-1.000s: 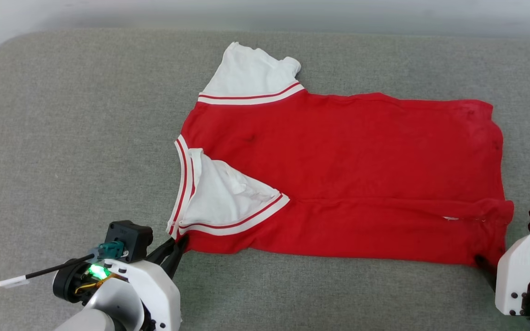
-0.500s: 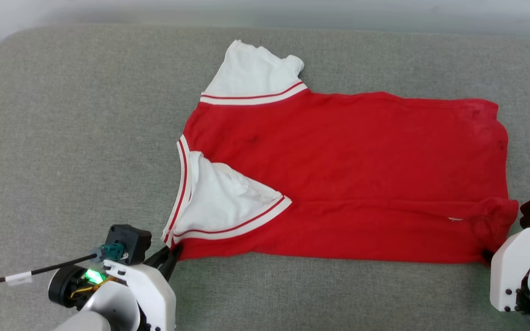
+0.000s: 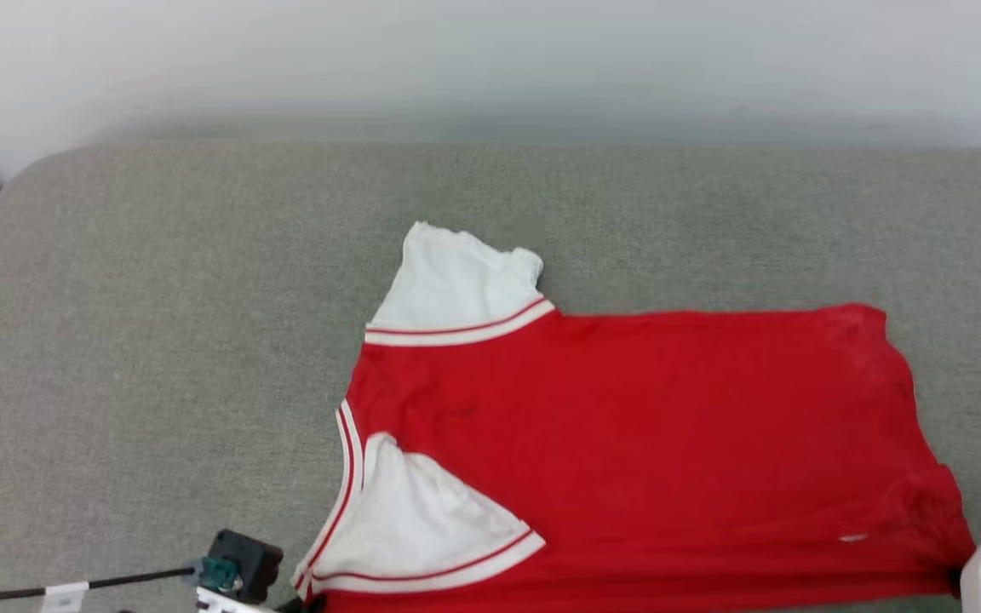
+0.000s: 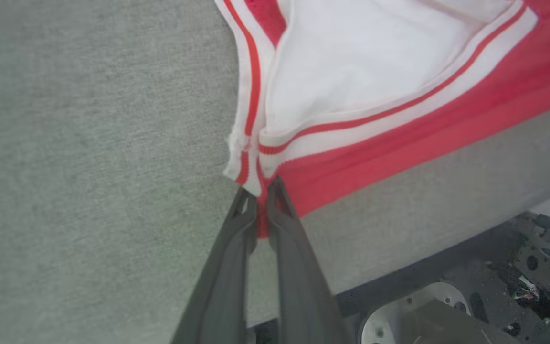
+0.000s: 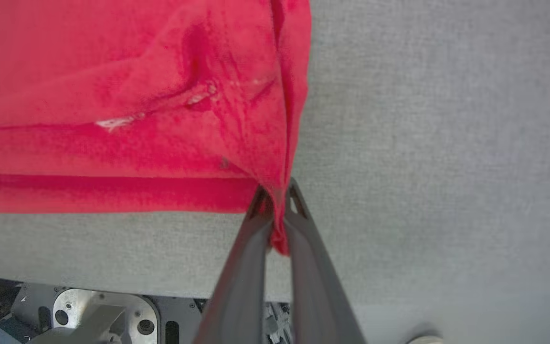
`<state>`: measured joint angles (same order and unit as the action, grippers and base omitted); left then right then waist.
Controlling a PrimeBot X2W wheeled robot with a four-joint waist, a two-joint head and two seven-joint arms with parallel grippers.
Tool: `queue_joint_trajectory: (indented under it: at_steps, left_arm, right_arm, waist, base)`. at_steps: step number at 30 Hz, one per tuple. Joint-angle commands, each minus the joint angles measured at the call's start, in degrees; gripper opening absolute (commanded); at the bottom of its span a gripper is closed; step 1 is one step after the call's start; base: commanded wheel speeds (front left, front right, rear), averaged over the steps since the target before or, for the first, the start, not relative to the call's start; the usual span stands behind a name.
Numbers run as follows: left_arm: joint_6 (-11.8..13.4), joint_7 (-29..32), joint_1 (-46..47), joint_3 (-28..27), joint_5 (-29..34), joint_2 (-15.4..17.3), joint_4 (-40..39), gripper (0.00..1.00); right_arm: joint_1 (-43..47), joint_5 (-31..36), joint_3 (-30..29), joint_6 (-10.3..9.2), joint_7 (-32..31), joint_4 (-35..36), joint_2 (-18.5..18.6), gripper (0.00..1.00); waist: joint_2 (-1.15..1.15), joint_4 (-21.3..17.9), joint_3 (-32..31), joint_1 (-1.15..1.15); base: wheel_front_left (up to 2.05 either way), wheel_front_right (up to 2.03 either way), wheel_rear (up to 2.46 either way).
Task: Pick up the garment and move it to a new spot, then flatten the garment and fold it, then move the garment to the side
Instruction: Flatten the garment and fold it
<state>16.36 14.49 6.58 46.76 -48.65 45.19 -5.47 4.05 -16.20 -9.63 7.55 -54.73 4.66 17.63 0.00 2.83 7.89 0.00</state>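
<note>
My left claw (image 4: 261, 192) is clamped shut on the shirt (image 3: 627, 443) at its collar-side corner. A sliver of red cloth shows between my two dark, tapering fingers. My right claw (image 5: 277, 190) is pinched tight on the hem corner, and a tongue of red hangs between its fingers below the tips.

The shirt lies on a grey woven cushion (image 3: 158, 340) and runs from one claw across to the other. Its cloth is a soft, matt knit. From my left claw the striped trim (image 4: 251, 95) rises straight ahead as a ribbed white band with a thin red line, a little frayed at the corner. Just right of that, the near sleeve (image 4: 351, 71) is smooth white cloth folded onto the red as a triangle.

The right wrist view shows puckers fanning out from my right claw and a small white fleck (image 5: 112, 123) up to its left. It may be a label or a thread; it is too blurred to tell.

The head view alone gives the whole outline, a long red rectangle with the far sleeve (image 3: 456, 281) jutting past the edge away from my claws.

Behind each claw, past the cushion's rounded edge, the wrist views catch a metal plate (image 5: 108, 315) with drilled holes.
</note>
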Motion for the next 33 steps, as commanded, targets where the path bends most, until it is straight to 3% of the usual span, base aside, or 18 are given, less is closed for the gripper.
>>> queue_joint_trajectory:
  at_steps: [1, 12, 13, 14, 15, 16, 17, 24, 33]
  left_arm:
    - [0.3, 0.3, -1.1, 0.3, -0.1, 0.7, 0.5, 0.0]
    - [-2.0, 0.2, -2.7, 3.0, -1.5, -2.8, 4.5, 0.0]
    - [-2.2, 0.1, -2.5, 3.1, -1.5, -3.1, 5.0, 0.0]
    - [-2.5, -0.1, -2.3, 3.2, -1.4, -3.3, 5.5, 0.0]
    - [-2.5, -0.2, -2.1, 3.3, -1.3, -3.4, 6.0, 0.3]
    - [-2.4, -0.3, -1.9, 3.2, -1.0, -3.5, 6.5, 0.88]
    - [-2.3, -0.5, -1.7, 3.2, -0.9, -3.6, 7.0, 1.0]
    - [-1.9, -6.4, 0.3, 0.2, 0.4, -4.3, 6.7, 1.0]
    - [0.3, -24.1, 2.2, -7.3, 3.5, -6.8, 4.1, 1.0]
  right_arm:
    - [1.7, -0.1, -1.3, -0.12, -0.4, 0.7, 0.7, 0.0]
    - [6.8, 0.1, -1.6, -0.11, -1.3, 0.5, -1.9, 0.0]
    - [6.5, 0.1, -1.5, -0.11, -1.2, 0.1, -2.0, 0.26]
    - [6.1, 0.1, -1.3, -0.11, -0.8, -0.3, -2.1, 0.83]
    - [5.6, 0.1, -1.4, -0.11, -0.4, -0.7, -2.3, 1.0]
    - [5.2, -0.1, -1.4, -0.11, 0.0, -1.1, -2.5, 1.0]
    - [4.9, -0.6, -1.4, -0.11, 0.3, -1.5, -2.9, 1.0]
    - [2.0, -2.2, -1.6, -0.1, 5.2, -0.8, -2.1, 1.0]
    - [-2.0, -4.9, -1.4, -0.09, 21.6, 2.8, -1.4, 1.0]
  waist:
    - [0.0, -0.5, -0.8, 0.0]
    - [0.0, -1.1, -0.8, 0.0]
    - [0.0, -1.1, -0.6, 0.0]
    - [0.0, -1.1, -0.5, 0.0]
    - [0.0, -1.0, -0.5, 0.0]
    - [0.0, -1.0, -0.4, 0.0]
    - [0.0, -0.9, -0.4, 0.0]
    - [0.0, -0.2, -1.3, 0.0]
    - [0.0, -0.2, -3.6, 0.0]
  base:
    - [0.0, 0.0, 0.0]
    - [0.0, 0.0, 0.0]
    - [0.0, 0.0, 0.0]
    - [0.0, 0.0, 0.0]
    - [0.0, 0.0, 0.0]
    - [0.0, 0.0, 0.0]
    - [0.0, 0.0, 0.0]
    - [0.0, 0.0, 0.0]
    - [0.0, 0.0, 0.0]
